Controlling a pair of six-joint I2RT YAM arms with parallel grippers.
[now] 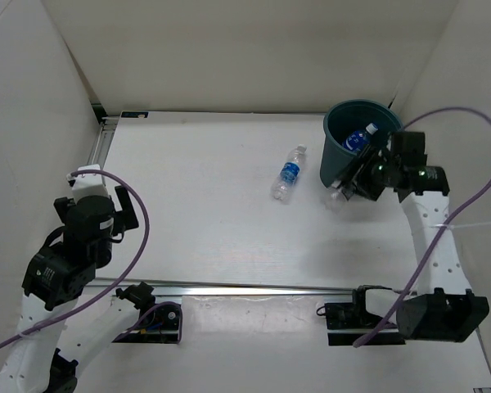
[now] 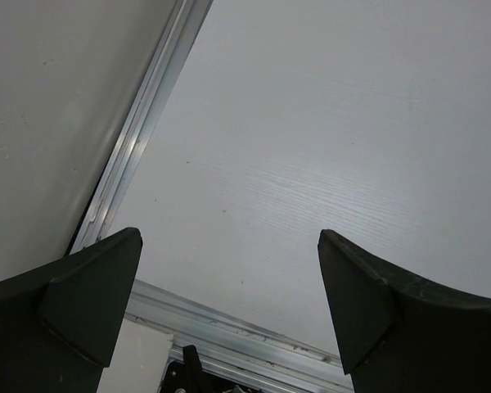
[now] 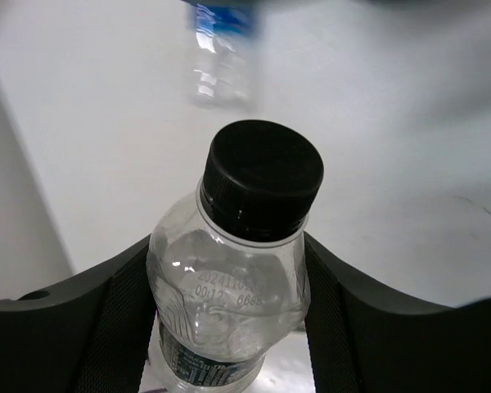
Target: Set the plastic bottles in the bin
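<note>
The dark teal bin (image 1: 337, 146) stands at the far right of the table, with a blue-labelled bottle (image 1: 359, 139) inside it. Another blue-labelled clear bottle (image 1: 290, 173) lies on the table left of the bin; it shows blurred in the right wrist view (image 3: 221, 49). My right gripper (image 1: 358, 176) is shut on a clear bottle with a black cap and a dark label (image 3: 229, 303), held by its shoulder beside the bin's near-left wall (image 1: 338, 194). My left gripper (image 1: 119, 209) is open and empty at the far left, its fingers (image 2: 90, 295) spread over bare table.
An aluminium rail (image 1: 254, 288) runs along the near edge and another (image 1: 103, 139) along the left wall. White walls enclose the table on three sides. Purple cables (image 1: 475, 123) loop off both arms.
</note>
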